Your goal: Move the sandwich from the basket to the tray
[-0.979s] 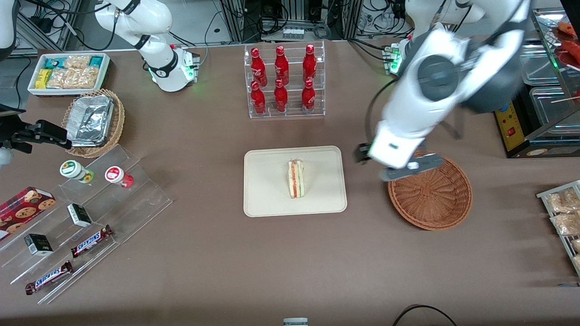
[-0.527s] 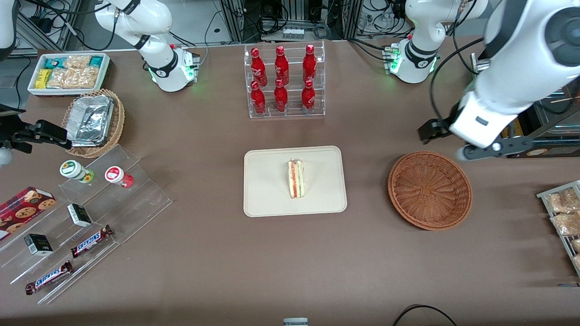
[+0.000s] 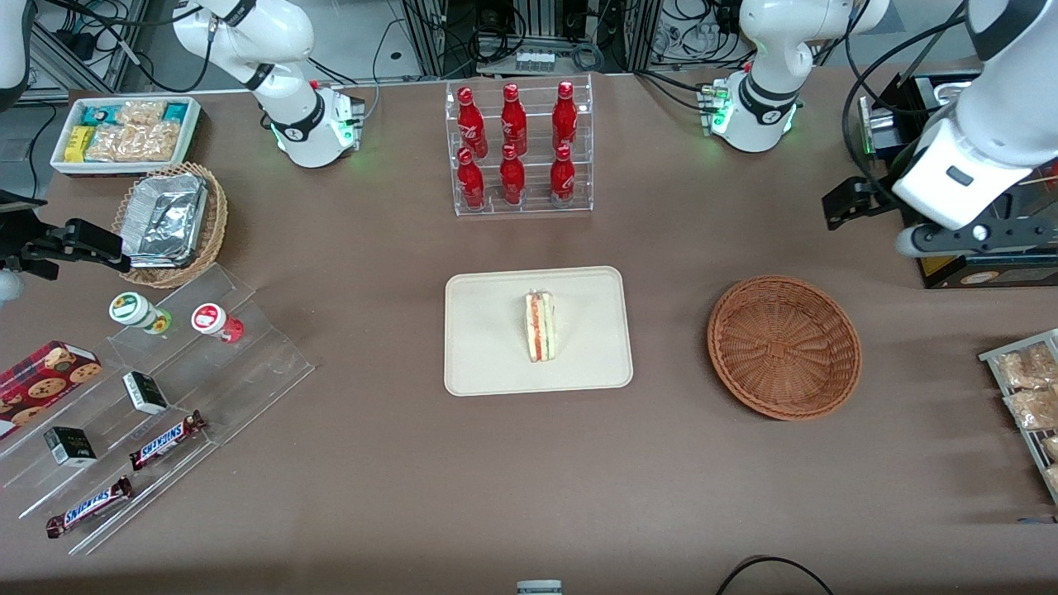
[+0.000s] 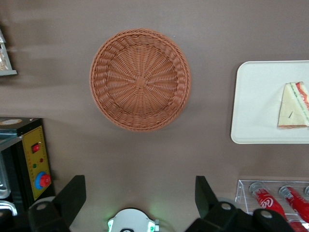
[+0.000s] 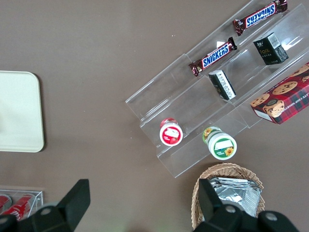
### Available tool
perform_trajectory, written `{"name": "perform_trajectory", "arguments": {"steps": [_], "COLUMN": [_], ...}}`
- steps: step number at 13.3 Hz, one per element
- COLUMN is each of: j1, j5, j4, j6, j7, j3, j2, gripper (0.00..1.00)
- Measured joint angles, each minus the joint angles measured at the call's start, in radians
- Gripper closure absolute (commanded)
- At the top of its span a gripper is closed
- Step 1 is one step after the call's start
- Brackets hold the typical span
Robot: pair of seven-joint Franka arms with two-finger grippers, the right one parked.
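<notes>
Scanning from the parked arm's end of the worktop: white bin of packaged snacks, tan wicker basket with foil containers just nearer the front camera than the bin, then a clear stepped display carrying two small jars, small dark boxes and two Snickers bars, with a red cookie box beside it. Mid-worktop stood a clear rack of six red bottles. Nearer the camera than the rack lay the tray, flat on the worktop, and the sandwich sat on it, roughly centred, filling stripe facing up. In the left wrist view the sandwich lay inside the tray, clear of the rim. The basket sat beside the tray toward the working arm's end, apart from it, with nothing in it; the wrist view showed its woven floor bare. The end effector hung above the worktop near a black control box at the working arm's end, well apart from the basket and farther from the camera than it. Its fingers were spread wide apart, gripping nothing. A wire rack of bagged snacks sat at the worktop edge.
</notes>
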Motion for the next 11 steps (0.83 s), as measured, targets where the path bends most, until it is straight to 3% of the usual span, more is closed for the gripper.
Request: {"name": "perform_trajectory", "arguments": {"steps": [5, 11], "j1": [-0.077, -0.076], "j5": [0.0, 0.0], "j4": [-0.037, -0.04], "j6": [-0.022, -0.014], "j7": [0.145, 0.17], "j3": [0.156, 0.181], "j2": [-0.064, -0.073], "gripper": [0.0, 0.0]}}
